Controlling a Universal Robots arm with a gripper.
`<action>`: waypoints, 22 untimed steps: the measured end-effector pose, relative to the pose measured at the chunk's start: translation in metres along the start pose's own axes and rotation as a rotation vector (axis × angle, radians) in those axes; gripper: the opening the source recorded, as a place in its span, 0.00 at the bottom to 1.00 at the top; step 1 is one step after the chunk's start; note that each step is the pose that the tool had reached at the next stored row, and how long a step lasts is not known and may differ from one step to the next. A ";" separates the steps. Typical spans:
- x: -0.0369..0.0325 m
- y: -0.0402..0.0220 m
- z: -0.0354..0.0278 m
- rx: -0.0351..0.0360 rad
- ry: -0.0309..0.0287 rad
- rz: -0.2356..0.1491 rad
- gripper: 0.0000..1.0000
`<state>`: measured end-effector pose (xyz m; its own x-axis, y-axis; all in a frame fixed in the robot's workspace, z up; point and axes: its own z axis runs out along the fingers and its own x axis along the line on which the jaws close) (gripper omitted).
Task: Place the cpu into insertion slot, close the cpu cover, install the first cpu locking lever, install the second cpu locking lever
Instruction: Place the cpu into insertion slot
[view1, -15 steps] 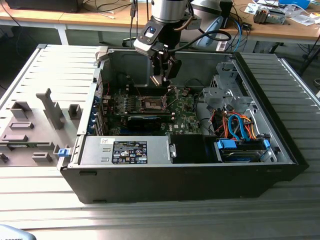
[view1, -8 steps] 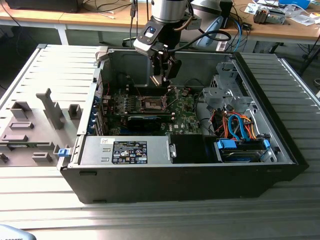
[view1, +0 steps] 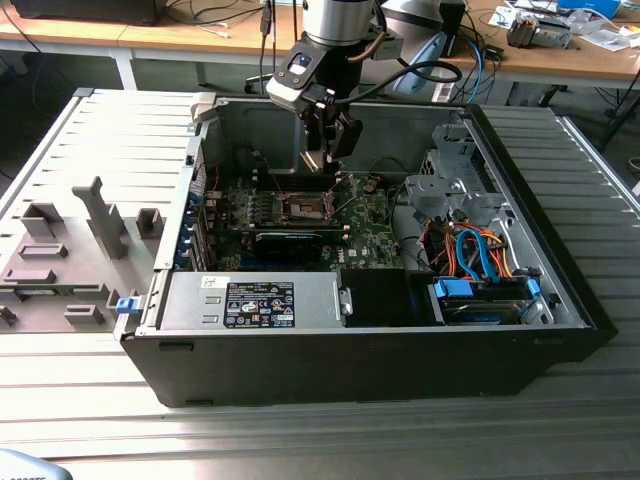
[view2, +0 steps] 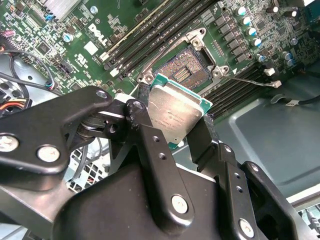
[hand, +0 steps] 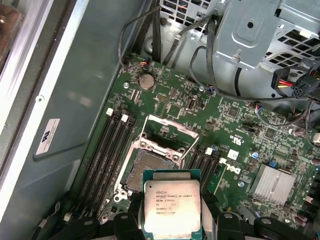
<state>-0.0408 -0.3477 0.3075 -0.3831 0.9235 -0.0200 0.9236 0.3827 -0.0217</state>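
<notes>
My gripper (view1: 322, 160) hangs inside the open computer case, just above the green motherboard (view1: 365, 240), and is shut on the cpu. In both wrist views the cpu (view2: 175, 112) (hand: 172, 205) is a flat square chip with a silvery face, clamped by its edges between the black fingers (view2: 145, 125). It sits a little above and to one side of the insertion slot (view2: 186, 70) (hand: 150, 172) (view1: 303, 208), whose dark pin field lies bare. The cpu cover (hand: 167, 131) is swung open and stands up at the slot's edge toward the drive cage. A thin locking lever (view2: 250, 80) juts out, unlatched.
Black memory slots (hand: 107, 155) flank the socket. A long black card (view1: 290, 243) lies in front of it in the exterior view. The drive cage (view1: 450, 180) and orange and blue cables (view1: 480, 250) crowd the exterior view's right. A grey fixture (view1: 70, 250) lies outside the case.
</notes>
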 end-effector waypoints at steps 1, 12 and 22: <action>0.0000 0.0000 0.0000 0.0001 0.0000 0.001 0.55; 0.0000 0.0000 0.0001 0.0006 -0.0004 0.015 0.55; 0.0000 0.0000 0.0002 0.0009 -0.0003 0.026 0.55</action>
<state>-0.0408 -0.3477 0.3072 -0.3594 0.9330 -0.0209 0.9331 0.3589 -0.0221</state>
